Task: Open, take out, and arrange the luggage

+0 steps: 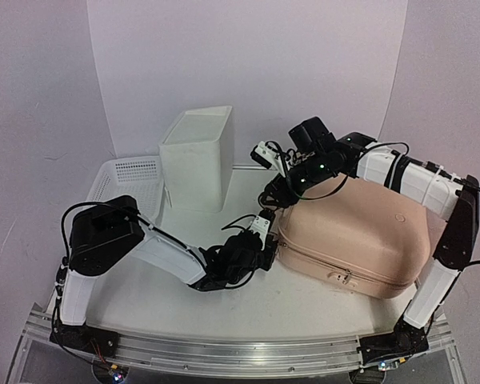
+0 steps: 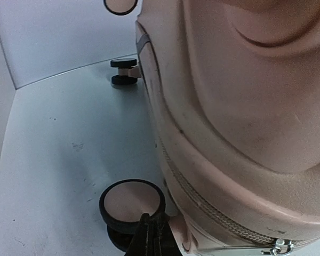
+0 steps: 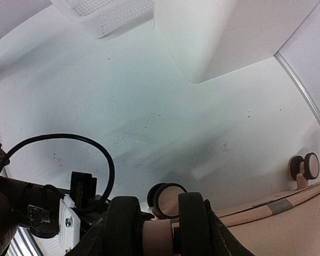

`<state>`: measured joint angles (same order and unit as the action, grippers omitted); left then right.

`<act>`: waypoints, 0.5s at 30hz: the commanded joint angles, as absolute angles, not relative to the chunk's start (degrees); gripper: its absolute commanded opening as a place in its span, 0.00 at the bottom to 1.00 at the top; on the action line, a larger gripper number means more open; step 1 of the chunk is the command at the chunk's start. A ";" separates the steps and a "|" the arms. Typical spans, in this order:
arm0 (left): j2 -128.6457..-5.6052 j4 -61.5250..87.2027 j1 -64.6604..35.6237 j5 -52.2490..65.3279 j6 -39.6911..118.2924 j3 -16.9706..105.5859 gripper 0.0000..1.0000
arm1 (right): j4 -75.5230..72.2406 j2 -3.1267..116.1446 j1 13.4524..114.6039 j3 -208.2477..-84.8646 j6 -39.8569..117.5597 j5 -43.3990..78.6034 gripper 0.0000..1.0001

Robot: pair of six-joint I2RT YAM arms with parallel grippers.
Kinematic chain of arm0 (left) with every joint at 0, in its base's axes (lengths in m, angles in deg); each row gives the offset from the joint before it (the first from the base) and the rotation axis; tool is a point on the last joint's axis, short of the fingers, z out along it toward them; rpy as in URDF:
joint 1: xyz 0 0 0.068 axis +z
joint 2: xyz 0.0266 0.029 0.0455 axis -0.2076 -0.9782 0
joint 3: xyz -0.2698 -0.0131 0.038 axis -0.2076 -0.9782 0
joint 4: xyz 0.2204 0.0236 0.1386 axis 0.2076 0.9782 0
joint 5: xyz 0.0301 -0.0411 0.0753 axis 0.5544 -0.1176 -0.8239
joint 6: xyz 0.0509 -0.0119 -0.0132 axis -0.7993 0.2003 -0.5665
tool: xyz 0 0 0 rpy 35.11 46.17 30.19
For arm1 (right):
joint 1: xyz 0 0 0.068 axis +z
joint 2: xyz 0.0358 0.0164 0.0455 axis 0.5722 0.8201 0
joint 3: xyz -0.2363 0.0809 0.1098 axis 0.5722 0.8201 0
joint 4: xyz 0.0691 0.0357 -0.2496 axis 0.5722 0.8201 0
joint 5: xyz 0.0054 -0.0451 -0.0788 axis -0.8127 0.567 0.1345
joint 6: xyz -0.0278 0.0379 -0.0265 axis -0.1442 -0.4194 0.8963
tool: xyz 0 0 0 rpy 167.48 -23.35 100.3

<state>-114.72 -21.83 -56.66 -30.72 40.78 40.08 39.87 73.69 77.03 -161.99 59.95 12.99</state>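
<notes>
The peach-pink luggage lies flat on the right half of the table, its zipper seam running along its side. My left gripper sits low at the case's left edge. Its fingers are pressed together with nothing between them, just in front of a black-and-pink caster wheel. A metal zipper pull shows to their right. My right gripper reaches down onto the case's front-left corner. In the right wrist view that gripper is shut around a double caster wheel, pink hub in the middle.
A white plastic box stands at the back, left of the luggage. A white mesh basket lies behind the left arm. White walls close in the table's back and sides. Other casters stick out from the case's left end.
</notes>
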 commanded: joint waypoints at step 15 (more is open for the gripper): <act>-107.66 -47.68 -50.38 8.25 45.86 21.84 0.55 | 34.23 66.83 78.72 -162.15 52.32 8.19 0.00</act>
